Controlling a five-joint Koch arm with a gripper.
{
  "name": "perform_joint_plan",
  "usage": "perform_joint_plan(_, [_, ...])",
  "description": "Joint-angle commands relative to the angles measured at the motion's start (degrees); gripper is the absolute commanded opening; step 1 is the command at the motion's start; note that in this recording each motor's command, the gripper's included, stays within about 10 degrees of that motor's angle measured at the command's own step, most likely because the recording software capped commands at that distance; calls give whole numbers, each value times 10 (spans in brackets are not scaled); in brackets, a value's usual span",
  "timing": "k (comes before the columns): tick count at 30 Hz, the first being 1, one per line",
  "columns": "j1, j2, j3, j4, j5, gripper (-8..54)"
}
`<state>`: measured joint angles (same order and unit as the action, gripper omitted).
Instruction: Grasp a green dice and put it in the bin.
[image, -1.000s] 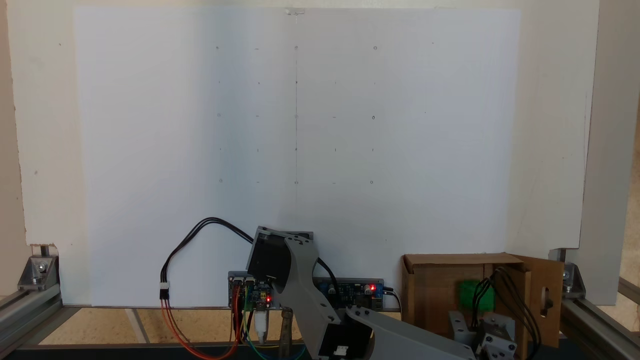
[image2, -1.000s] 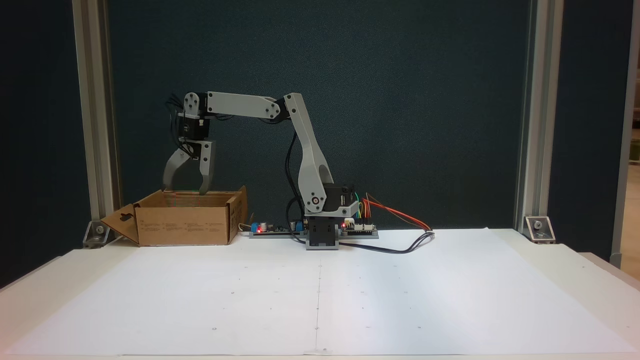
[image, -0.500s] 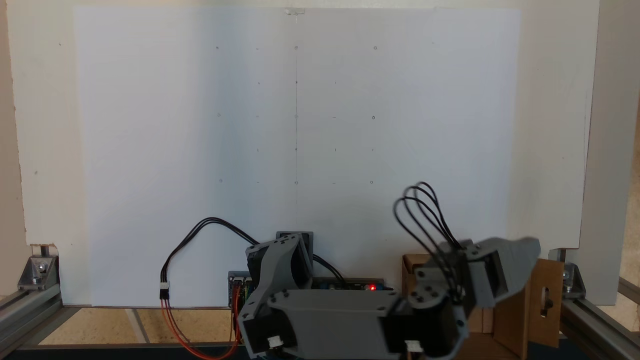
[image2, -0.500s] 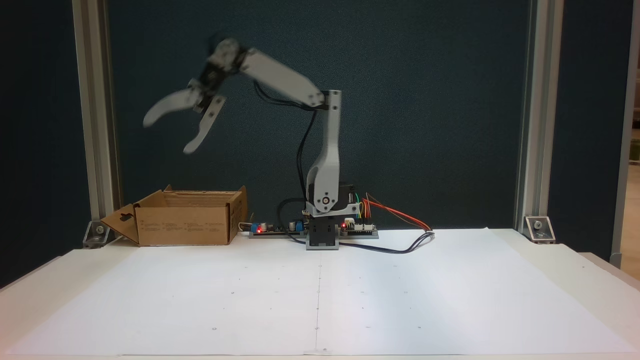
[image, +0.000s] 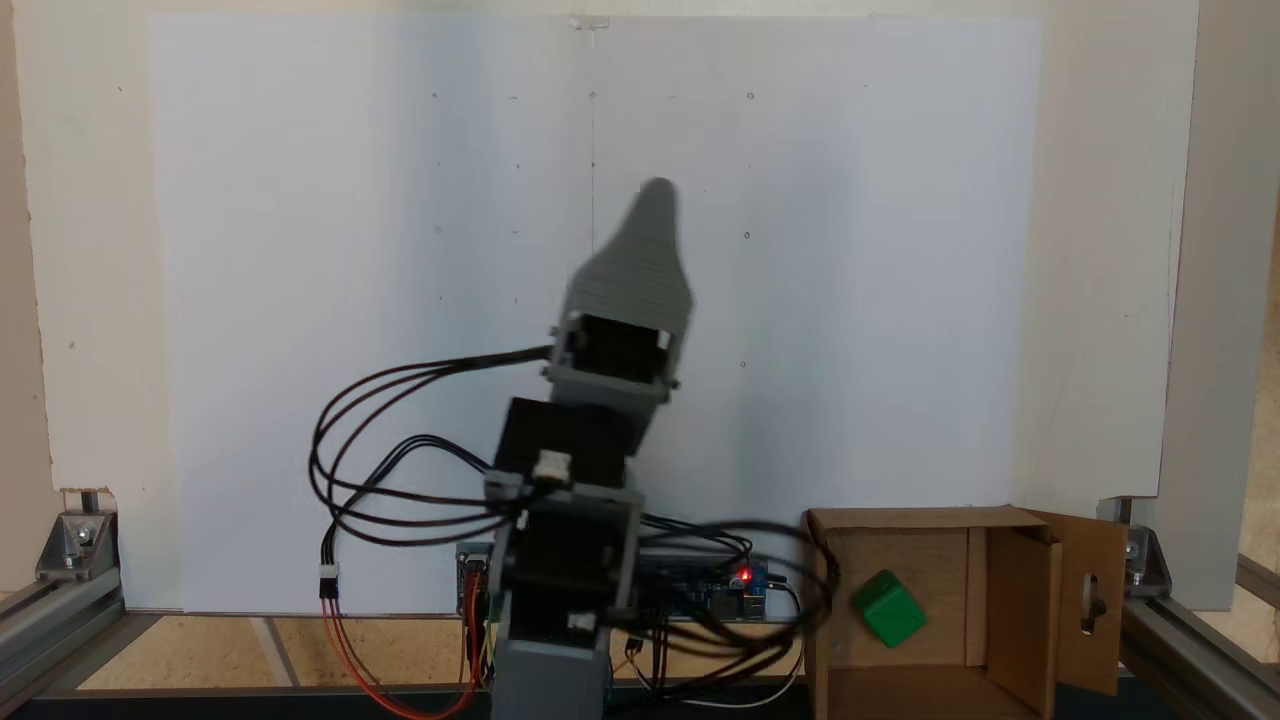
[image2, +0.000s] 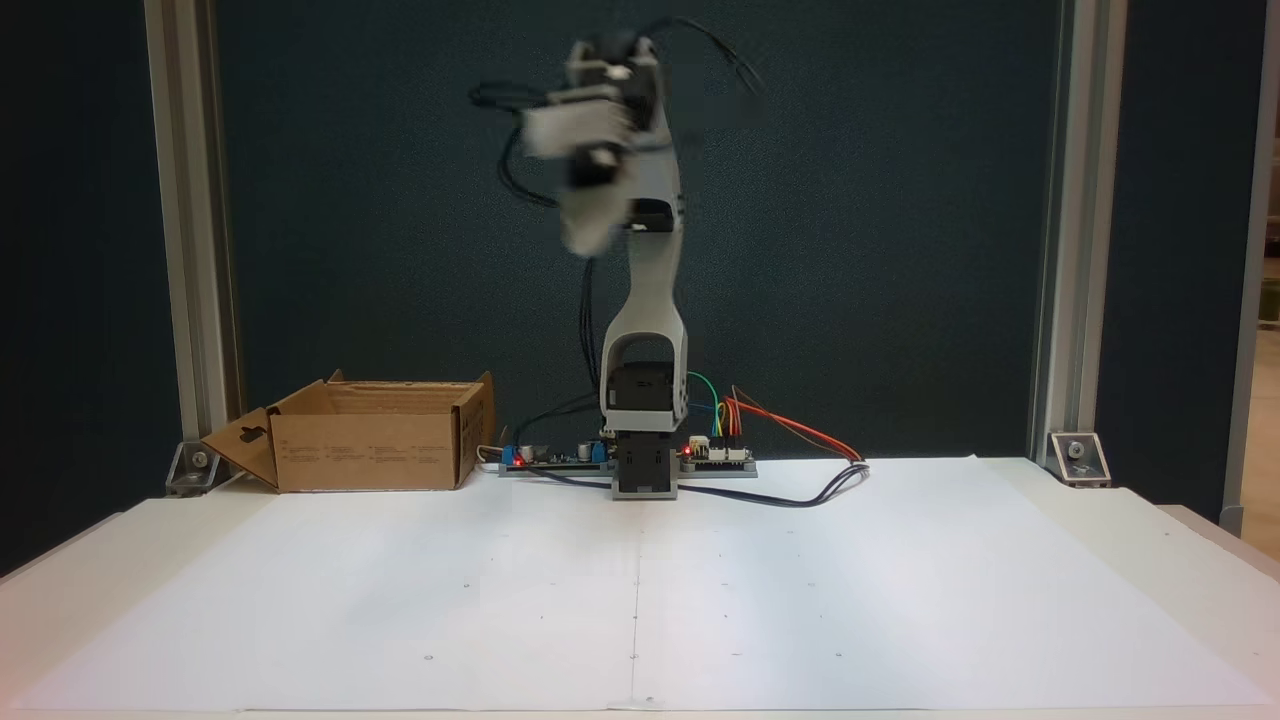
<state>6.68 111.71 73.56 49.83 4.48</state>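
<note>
Your green dice lies inside the bin, on its floor toward the wall nearest the arm, lying flat, turned at an angle to the walls. In a fixed view the bin sits at the desk's back edge, at about 9 o'clock from the arm's base, its keyhole-cut flap splayed outward toward the metal frame post.

The end effector is raised high above the base, well clear of the bin. Only one tip shows and the other fixed view is motion-blurred, but the end effector is partly spread.

The white paper sheet with faint grid marks lies open across the desk. Printed lines on the bin's side are too small to read.
</note>
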Motion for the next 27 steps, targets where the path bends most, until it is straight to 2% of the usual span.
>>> perform_joint_plan(1, [-91,46,47,-93,25,436])
perform_joint_plan(5, [-84,118,223,-199,22,423])
perform_joint_plan(12, [-63,237,404,-375,20,427])
perform_joint_plan(18, [9,243,557,-525,19,439])
perform_joint_plan(27, [11,244,768,-747,16,429])
